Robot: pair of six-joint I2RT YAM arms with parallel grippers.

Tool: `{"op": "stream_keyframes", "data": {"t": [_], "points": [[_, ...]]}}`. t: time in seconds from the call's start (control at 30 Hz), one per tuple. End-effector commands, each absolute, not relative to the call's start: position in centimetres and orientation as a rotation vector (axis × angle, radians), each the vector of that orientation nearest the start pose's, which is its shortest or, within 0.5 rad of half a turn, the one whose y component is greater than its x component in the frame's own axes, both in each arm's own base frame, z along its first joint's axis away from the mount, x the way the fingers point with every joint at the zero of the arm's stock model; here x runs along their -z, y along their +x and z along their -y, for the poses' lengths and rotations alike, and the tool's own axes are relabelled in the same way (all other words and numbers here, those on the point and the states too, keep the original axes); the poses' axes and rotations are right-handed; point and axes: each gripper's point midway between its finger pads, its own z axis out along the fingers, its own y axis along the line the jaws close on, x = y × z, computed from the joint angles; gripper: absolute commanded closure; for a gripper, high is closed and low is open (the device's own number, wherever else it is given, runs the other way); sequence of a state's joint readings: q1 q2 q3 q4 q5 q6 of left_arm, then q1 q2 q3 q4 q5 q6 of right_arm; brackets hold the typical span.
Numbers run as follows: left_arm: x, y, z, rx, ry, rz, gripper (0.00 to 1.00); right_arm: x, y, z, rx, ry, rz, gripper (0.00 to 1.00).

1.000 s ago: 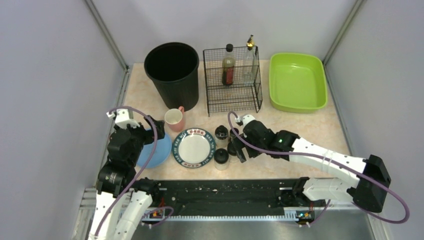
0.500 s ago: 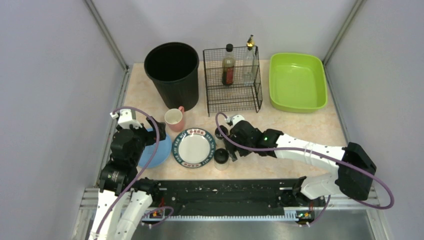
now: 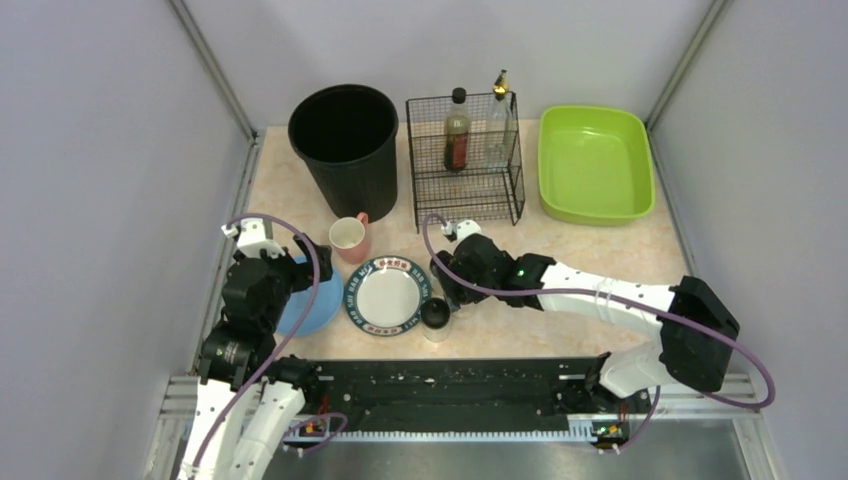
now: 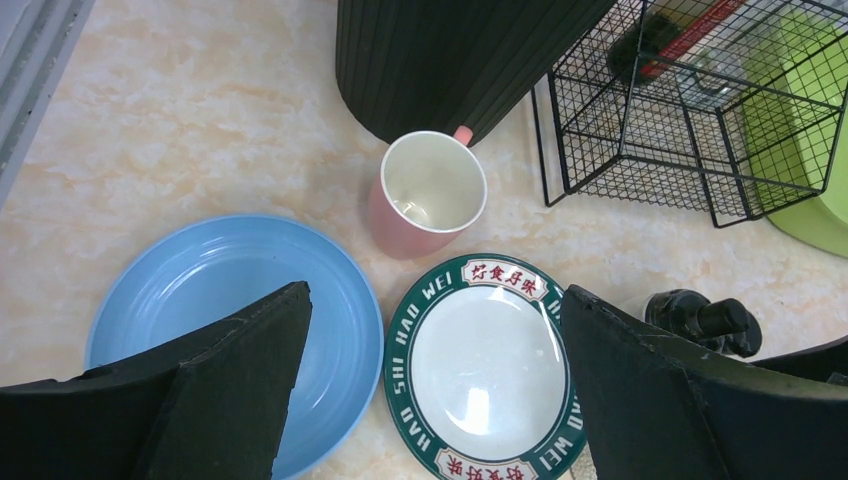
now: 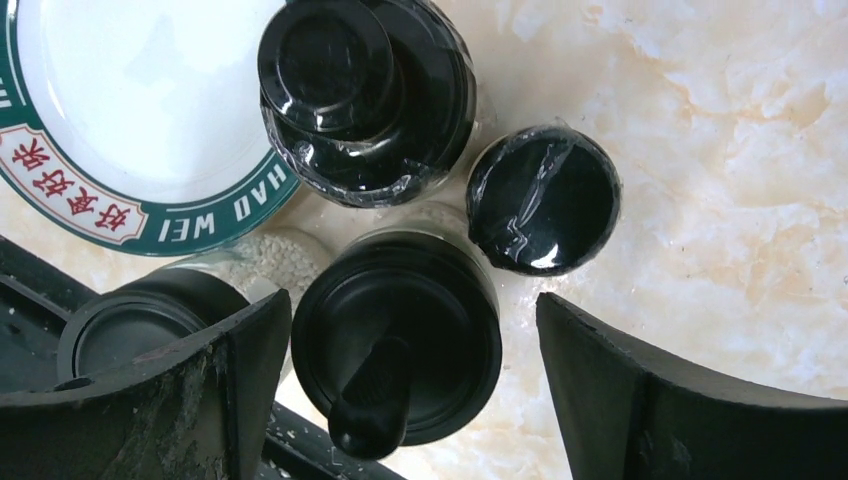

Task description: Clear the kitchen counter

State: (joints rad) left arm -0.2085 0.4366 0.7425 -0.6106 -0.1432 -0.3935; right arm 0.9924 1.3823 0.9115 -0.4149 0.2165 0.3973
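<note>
R fingers (image 3: 446,288) slid left over the last sec and now sit spread wide, straddling a black-lid jar (image 5: 396,335), nothing gripped yet. L fingers (image 3: 302,268) are spread too, empty, above the blue plate (image 4: 200,290). The surface (image 5: 720,150) below both is cluttered, so I reckon a jar pick is next.

— What does the top camera give me?
— You look down from high at the near edge over the whole kitchen counter (image 3: 600,250)
— And the wrists?
— Each looks down between its jaws, the right far nearer; all three share the green-rimmed plate (image 4: 480,365) seen between the left jaws
</note>
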Motion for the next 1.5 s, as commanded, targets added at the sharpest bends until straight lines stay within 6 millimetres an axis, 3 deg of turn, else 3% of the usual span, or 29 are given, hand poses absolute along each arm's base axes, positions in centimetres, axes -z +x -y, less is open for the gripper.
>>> {"op": "stream_keyframes", "data": {"t": [0.0,0.17,0.33,0.43,0.53,0.63,0.73,0.93,1.13,1.3,1.47], "points": [[-24.7,22.1,3.8,0.280,-0.257,-1.848,0.01,-11.7,21.8,-30.0,-0.417,-0.589,-2.314,0.09],[-24.7,22.1,3.8,0.281,-0.257,-1.848,0.01,-11.0,22.0,-29.7,-0.388,-0.575,-2.319,0.13],[-24.6,22.2,3.9,0.284,-0.254,-1.850,0.01,-10.8,22.1,-29.1,-0.355,-0.574,-2.321,0.28],[-24.6,22.2,3.9,0.286,-0.253,-1.852,0.01,-10.6,22.1,-28.6,-0.320,-0.579,-2.326,0.42],[-24.6,22.2,4.0,0.287,-0.250,-1.852,0.01,-10.7,22.0,-28.1,-0.289,-0.584,-2.327,0.64],[-24.6,22.3,4.0,0.287,-0.247,-1.853,0.01,-11.7,22.1,-27.6,-0.273,-0.573,-2.310,0.85],[-24.5,22.3,4.1,0.292,-0.242,-1.859,0.01,-13.3,21.9,-27.2,-0.281,-0.571,-2.292,0.99],[-24.6,22.2,4.1,0.294,-0.242,-1.855,0.01,-15.6,21.3,-24.3,-0.191,-0.593,-2.284,1.00],[-24.6,22.2,4.2,0.298,-0.239,-1.856,0.01,-20.8,21.8,-21.3,-0.131,-0.515,-2.182,1.00],[-24.5,22.1,4.2,0.300,-0.237,-1.856,0.01,-25.0,23.5,-20.1,-0.091,-0.463,-2.109,1.00],[-24.6,22.1,4.2,0.298,-0.239,-1.853,0.01,-29.2,26.9,-20.5,-0.118,-0.422,-2.023,1.00]]}}
